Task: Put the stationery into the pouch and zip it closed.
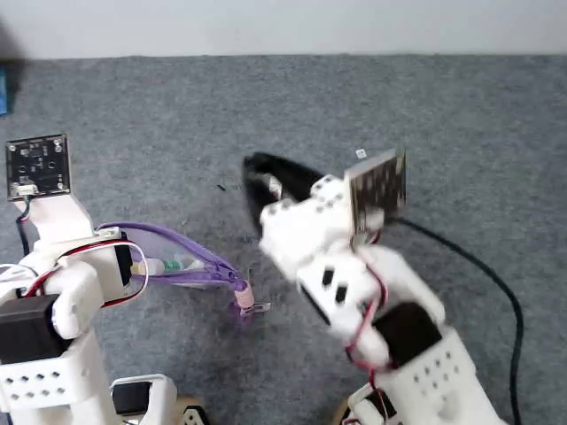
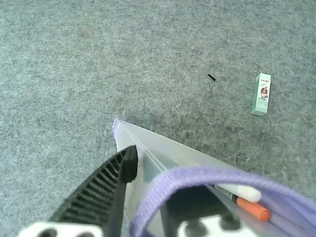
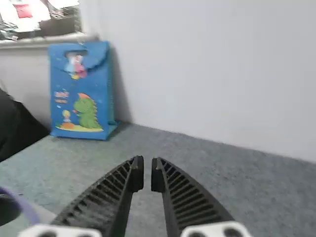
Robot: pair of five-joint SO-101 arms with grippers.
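The pouch is clear with a purple rim and is held up over the grey carpet, its pink zip pull at the end toward the middle. My left gripper is shut on the pouch's other end. In the left wrist view its black finger presses the clear wall of the pouch, and a white marker and an orange pen lie inside. A small green box rests on the carpet beyond. My right gripper hangs raised over the carpet past the pouch, shut on nothing.
A tiny black scrap lies on the carpet near the green box. A blue gift bag leans against the white wall at the carpet's far edge. A black cable trails beside the right arm.
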